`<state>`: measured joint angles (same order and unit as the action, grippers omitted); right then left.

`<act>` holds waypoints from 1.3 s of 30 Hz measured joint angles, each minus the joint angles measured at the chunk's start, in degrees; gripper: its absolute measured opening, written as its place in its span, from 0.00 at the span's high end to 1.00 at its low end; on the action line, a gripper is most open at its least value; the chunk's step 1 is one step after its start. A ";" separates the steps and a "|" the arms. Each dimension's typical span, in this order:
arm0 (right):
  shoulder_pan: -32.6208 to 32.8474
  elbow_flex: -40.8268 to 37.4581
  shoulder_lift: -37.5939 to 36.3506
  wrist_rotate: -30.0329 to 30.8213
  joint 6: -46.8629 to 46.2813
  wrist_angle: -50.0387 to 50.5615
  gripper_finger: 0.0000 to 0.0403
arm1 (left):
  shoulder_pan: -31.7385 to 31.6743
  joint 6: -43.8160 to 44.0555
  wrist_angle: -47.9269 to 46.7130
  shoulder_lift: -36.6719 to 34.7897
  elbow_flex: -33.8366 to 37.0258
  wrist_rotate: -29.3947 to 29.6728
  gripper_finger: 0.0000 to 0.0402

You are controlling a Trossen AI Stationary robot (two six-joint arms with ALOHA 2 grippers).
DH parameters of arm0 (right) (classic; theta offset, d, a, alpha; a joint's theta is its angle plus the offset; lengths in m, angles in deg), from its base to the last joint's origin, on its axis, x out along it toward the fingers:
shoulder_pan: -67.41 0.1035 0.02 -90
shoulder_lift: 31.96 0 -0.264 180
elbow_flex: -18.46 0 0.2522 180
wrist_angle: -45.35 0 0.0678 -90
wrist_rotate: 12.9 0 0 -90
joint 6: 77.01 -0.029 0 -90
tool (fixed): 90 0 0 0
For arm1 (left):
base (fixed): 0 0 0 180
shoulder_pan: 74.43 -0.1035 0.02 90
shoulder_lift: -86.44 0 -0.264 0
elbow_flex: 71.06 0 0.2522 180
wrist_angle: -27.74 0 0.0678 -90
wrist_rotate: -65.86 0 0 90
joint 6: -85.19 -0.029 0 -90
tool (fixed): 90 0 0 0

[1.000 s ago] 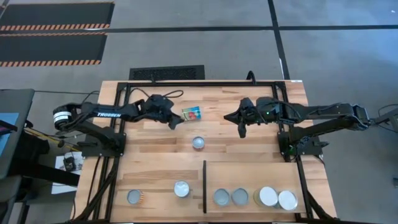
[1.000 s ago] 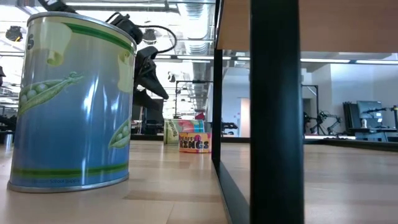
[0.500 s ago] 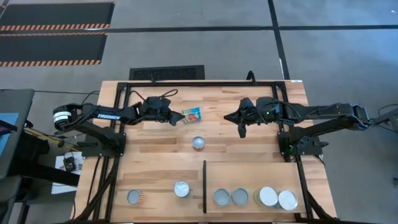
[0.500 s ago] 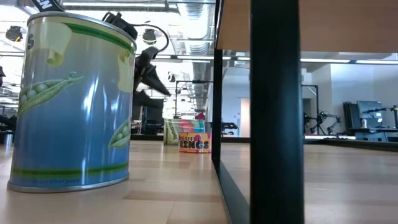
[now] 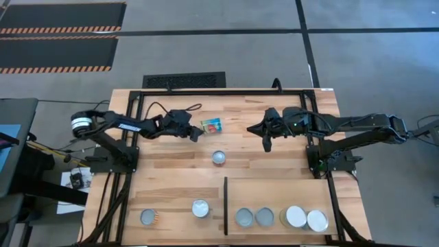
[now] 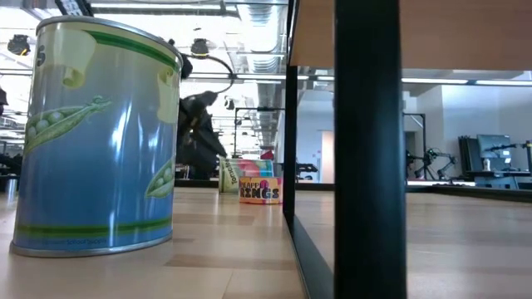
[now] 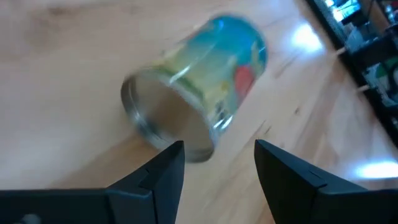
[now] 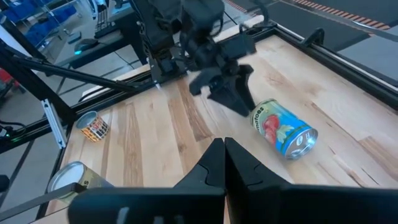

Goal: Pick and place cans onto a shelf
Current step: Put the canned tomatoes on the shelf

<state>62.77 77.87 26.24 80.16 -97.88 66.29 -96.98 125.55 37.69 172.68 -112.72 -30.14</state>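
Observation:
A blue-labelled can (image 5: 212, 125) lies on its side at the far middle of the table, its silver end (image 7: 163, 122) turned toward my left gripper (image 5: 197, 133). That gripper (image 7: 217, 155) is open and low, its fingers just short of the can's end; I cannot tell whether they touch it. My right gripper (image 5: 266, 142) hangs shut and empty over the far right of the table. An upright can (image 5: 219, 158) stands mid-table. Two cans (image 5: 148, 217) (image 5: 200, 208) stand near the front left. Several cans (image 5: 264, 217) stand on the shelf (image 5: 274, 192).
A thin black divider (image 5: 226, 202) edges the shelf on its left side. The pea-labelled can (image 6: 96, 137) fills the low view's left, with my left gripper (image 6: 199, 133) behind it. A black frame runs round the table's far and side edges (image 5: 226, 90).
My left gripper has come down toward the lying can and tipped further downward, staying open. The can has kept its place.

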 joint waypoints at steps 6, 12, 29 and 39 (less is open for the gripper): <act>0.00 0.00 0.00 0.00 -0.10 0.02 0.97 | -0.04 0.91 9.95 6.63 0.03 0.95 0.55; 0.00 0.00 0.00 0.06 -1.21 -0.04 0.97 | -0.02 -0.42 13.15 7.76 -0.02 3.39 0.63; 0.00 0.00 0.00 1.47 -2.70 -0.02 0.97 | -0.06 -8.52 13.78 7.76 -0.28 6.96 1.00; 0.00 0.00 -0.01 1.51 -2.76 -0.07 0.97 | -1.02 -16.34 0.74 0.88 -7.53 4.24 1.00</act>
<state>62.77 77.87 26.23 81.68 -100.65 66.22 -98.00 109.20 38.43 173.56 -120.25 -25.90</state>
